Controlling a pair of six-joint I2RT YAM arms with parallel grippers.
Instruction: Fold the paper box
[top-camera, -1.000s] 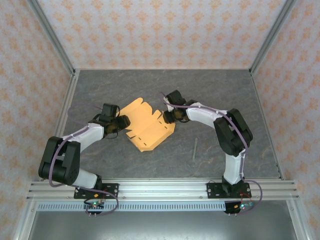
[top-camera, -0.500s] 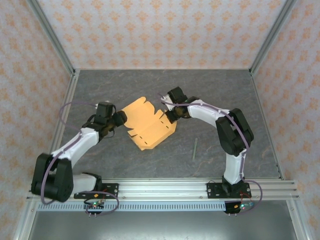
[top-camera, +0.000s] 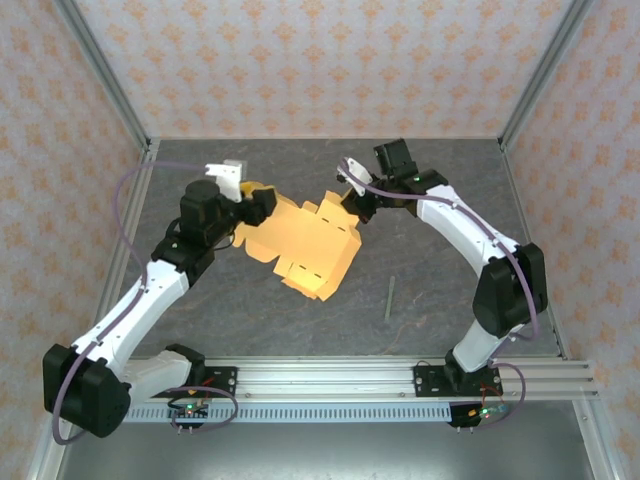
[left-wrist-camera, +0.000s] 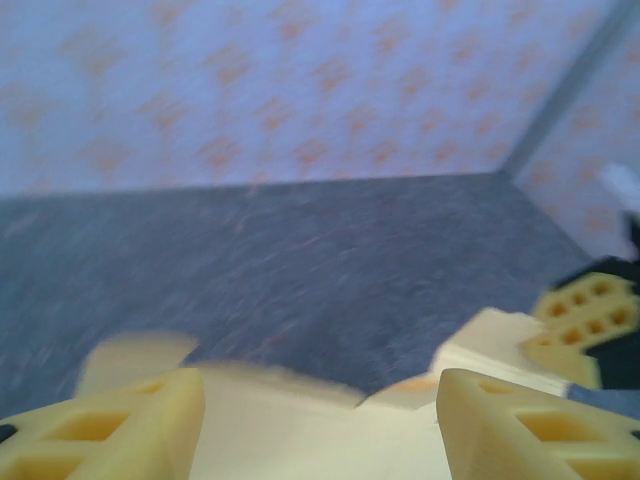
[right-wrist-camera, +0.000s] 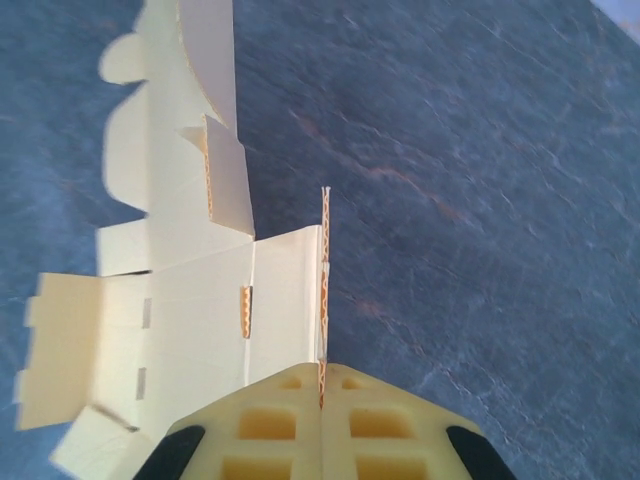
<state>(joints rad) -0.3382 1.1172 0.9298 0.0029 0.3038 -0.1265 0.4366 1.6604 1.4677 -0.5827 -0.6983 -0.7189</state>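
The paper box is a flat light-orange die-cut sheet with flaps and slots, raised off the grey table on its right side. My right gripper is shut on the sheet's right edge flap. In the right wrist view the card's thin edge runs straight into the closed fingertips of that gripper. My left gripper is at the sheet's left edge. Its fingers stand wide apart with the pale card lying between and below them.
A thin greenish stick lies on the grey table to the right of the sheet. Patterned walls and metal frame posts close in the back and sides. An aluminium rail runs along the near edge.
Both arms rose and swung toward the back wall. The right gripper closed on the sheet's right flap and lifted it. The left gripper's fingers spread wider.
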